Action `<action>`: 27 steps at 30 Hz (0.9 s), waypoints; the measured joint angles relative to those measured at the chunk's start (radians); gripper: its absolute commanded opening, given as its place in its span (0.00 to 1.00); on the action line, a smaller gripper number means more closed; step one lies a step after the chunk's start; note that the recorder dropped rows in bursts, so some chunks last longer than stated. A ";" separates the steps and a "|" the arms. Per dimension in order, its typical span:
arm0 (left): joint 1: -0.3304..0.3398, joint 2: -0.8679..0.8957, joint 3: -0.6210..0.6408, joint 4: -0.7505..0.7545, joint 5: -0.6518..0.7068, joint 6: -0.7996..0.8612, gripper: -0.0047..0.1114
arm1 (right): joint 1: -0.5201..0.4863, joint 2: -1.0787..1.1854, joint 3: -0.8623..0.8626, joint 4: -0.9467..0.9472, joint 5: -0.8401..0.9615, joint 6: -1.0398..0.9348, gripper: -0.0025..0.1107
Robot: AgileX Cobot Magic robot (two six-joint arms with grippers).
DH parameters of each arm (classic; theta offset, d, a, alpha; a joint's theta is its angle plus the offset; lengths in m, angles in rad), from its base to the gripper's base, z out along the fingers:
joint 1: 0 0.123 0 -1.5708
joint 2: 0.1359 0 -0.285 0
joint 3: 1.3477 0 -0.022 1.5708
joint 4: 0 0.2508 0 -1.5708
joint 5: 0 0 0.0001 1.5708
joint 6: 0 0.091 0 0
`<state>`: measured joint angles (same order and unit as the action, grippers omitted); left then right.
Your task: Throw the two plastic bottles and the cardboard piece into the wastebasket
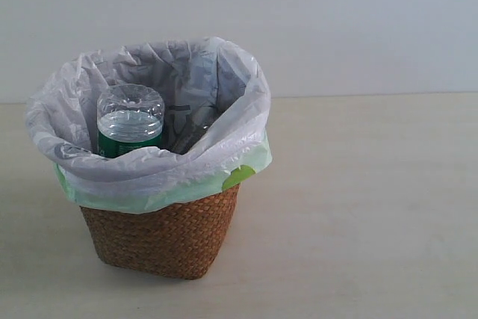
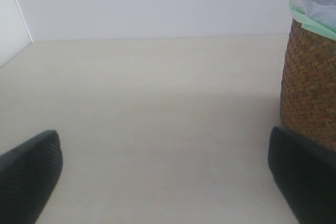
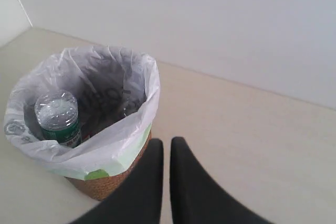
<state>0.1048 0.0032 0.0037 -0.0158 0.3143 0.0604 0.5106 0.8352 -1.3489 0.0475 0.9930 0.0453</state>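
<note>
Exterior view: brown wicker wastebasket (image 1: 168, 240), lined with a bag (image 1: 239, 110). The green-labelled bottle (image 1: 130, 128) stood base-up inside, on the left. We noted a clear shape beside it, possibly the second bottle, and we could not see the cardboard piece. We judged the task at or near completion. The bag's lettering was illegible.

Left wrist view: left gripper (image 2: 165, 174) spread wide, empty, wastebasket just beside one finger.

Right wrist view: right gripper (image 3: 166, 150) pinched together, gripping nothing, near the wastebasket. We read no words on the bottle's label.
</note>
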 measured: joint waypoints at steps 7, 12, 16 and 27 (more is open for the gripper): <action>0.000 0.000 0.000 0.000 0.000 0.000 0.97 | 0.000 -0.278 0.174 -0.017 -0.080 0.000 0.02; 0.000 0.000 0.000 0.000 0.000 0.000 0.97 | 0.000 -0.454 0.257 -0.019 -0.133 0.000 0.02; 0.000 0.000 0.000 0.000 0.000 0.000 0.97 | 0.000 -0.608 0.349 -0.019 -0.170 0.003 0.02; 0.000 0.000 0.000 0.000 0.000 0.000 0.97 | -0.032 -0.833 0.656 -0.033 -0.277 0.071 0.02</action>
<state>0.1048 0.0032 0.0037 -0.0158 0.3143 0.0604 0.4782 0.0018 -0.6928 0.0148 0.7163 0.1165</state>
